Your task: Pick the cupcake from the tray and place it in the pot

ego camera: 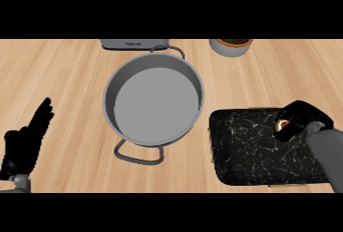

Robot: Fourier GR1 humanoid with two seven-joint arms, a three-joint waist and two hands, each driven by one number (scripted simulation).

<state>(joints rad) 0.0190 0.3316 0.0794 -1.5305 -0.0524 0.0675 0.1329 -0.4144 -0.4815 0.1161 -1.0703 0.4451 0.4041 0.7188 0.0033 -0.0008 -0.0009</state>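
Black against pale wood, the left robot hand [26, 140] sits at the view's left edge, fingers straight and raised, resting and holding nothing. It is well apart from everything else, so no trouble is likely from that side.

Moving right, the grey pot [153, 99] stands on the table [60, 72], mouth open, nothing inside, one handle pointing toward the robot and one away. Its rim is the obstacle: if the carry comes across low, the load or the fingers could clip the near wall and nudge the pot.

Further right lies the dark marbled tray [261, 149], just beside the pot. Over its far right corner the right robot hand [301, 120] is curled round the cupcake [284, 124]. The cupcake is on or just above the tray, and which of the two cannot be told. Only a sliver of red and pale shows between the fingers, so the hold may sit on frosting instead of the base, and a tilt on the lift could let it slip.

Hidden things now: most of the cupcake is covered by the fingers. A grey appliance [133, 44] and a potted plant [232, 46] are cut off at the top. The tray's right edge disappears under the forearm.
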